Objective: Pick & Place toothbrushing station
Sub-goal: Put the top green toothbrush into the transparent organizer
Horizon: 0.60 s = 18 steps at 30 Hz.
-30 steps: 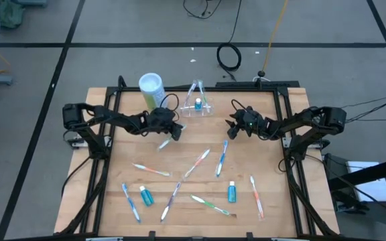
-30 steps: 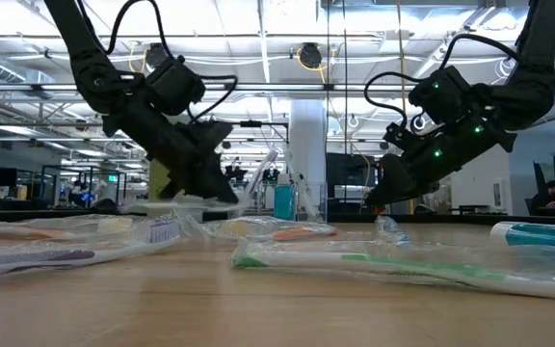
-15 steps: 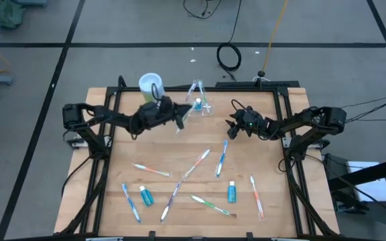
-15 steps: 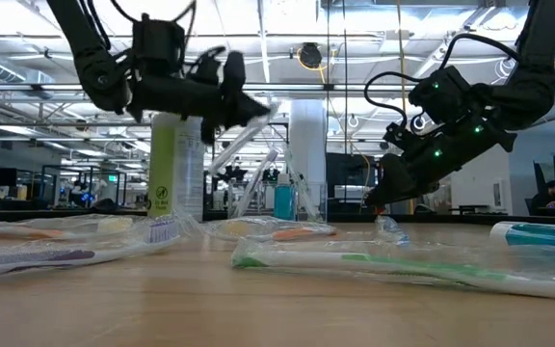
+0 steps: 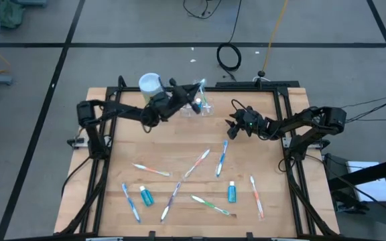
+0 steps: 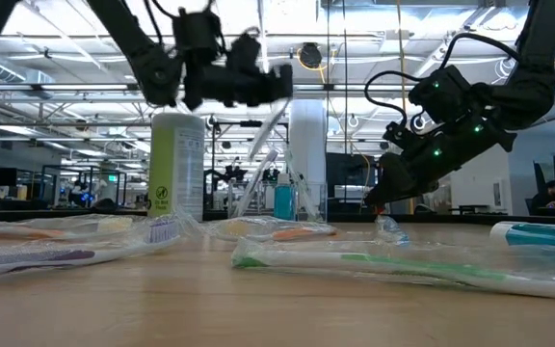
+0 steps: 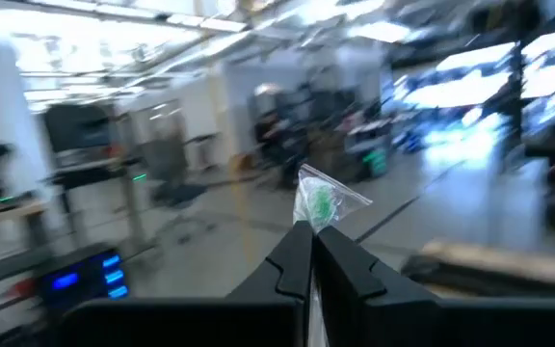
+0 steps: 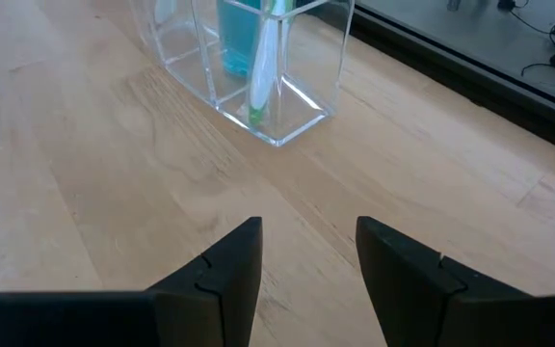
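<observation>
The pale wooden tabletop [image 5: 179, 147] carries scattered toothbrushes and small tubes. At its far edge stands the clear plastic compartmented toothbrushing station [image 5: 198, 106], beside a green canister with a white lid [image 5: 151, 85]. The left hand [image 5: 191, 90], pinching a wrapped toothbrush [image 7: 322, 203], has swung up over the station, ready to drop it in. The right hand [image 5: 232, 127] waits spread nearby.

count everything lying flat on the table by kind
toothbrushes: 7
toothpaste tubes: 2
total: 9
</observation>
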Each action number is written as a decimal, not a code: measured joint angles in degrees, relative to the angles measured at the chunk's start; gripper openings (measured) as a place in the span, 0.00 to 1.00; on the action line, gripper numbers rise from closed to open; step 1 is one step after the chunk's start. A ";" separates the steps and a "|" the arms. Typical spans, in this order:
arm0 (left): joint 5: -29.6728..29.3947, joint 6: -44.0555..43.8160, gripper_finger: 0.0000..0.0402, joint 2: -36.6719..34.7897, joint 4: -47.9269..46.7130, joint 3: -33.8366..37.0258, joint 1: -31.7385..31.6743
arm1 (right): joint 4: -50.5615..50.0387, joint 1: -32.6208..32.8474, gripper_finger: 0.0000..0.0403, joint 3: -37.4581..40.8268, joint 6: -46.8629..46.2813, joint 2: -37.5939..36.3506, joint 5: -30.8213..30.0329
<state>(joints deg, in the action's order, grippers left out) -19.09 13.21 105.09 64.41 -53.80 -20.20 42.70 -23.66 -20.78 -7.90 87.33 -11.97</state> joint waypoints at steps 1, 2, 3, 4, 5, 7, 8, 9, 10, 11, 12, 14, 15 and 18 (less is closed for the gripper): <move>-1.67 0.78 0.01 1.39 -0.03 -0.69 -0.38 | 0.00 0.00 0.40 0.00 0.00 0.00 0.00; -3.25 1.22 0.01 2.64 -0.05 -1.36 -0.83 | 0.00 0.00 0.40 0.00 0.00 0.00 0.01; -4.73 1.31 0.01 3.85 0.00 -1.98 -1.23 | 0.00 0.00 0.40 0.00 0.00 0.00 0.00; -5.97 1.24 0.02 4.74 0.06 -2.35 -1.65 | 0.01 0.00 0.40 0.00 0.00 0.00 0.00; -7.15 0.89 0.02 5.41 -0.03 -2.38 -2.14 | 0.02 0.00 0.40 0.00 0.00 0.00 0.00; -8.71 -0.76 0.03 6.64 0.04 -2.58 -2.78 | 0.04 0.00 0.40 0.00 0.00 0.00 0.01; -9.61 -1.47 0.02 6.81 -0.04 -2.52 -2.91 | 0.11 0.00 0.40 0.00 0.00 0.00 0.02; -9.95 -1.59 0.02 6.81 -0.05 -2.49 -2.98 | 0.31 0.00 0.40 0.00 0.00 0.00 0.00; -9.92 -1.56 0.01 6.64 0.18 -2.50 -2.93 | 0.47 0.00 0.40 0.00 0.01 0.00 0.01; -9.88 -1.51 0.01 6.51 0.57 -2.55 -2.87 | 0.62 0.00 0.40 0.00 0.02 0.00 0.00; -9.88 -1.53 0.01 6.47 0.73 -2.60 -2.82 | 0.66 0.00 0.40 0.00 0.02 0.00 0.01; -10.03 -1.56 0.02 6.54 0.31 -2.59 -2.81 | 0.84 0.02 0.40 0.00 0.02 0.00 0.00; -10.50 -1.69 0.02 6.58 0.22 -2.56 -2.85 | 0.85 0.00 0.40 0.00 0.02 0.00 0.00; -11.65 -2.51 0.02 6.54 0.41 -2.56 -2.89 | 0.83 0.02 0.40 0.00 0.01 0.00 0.01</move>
<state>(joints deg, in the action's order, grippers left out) -30.74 10.69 111.63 64.82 -56.36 -23.09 43.52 -23.64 -20.78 -7.89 87.33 -11.96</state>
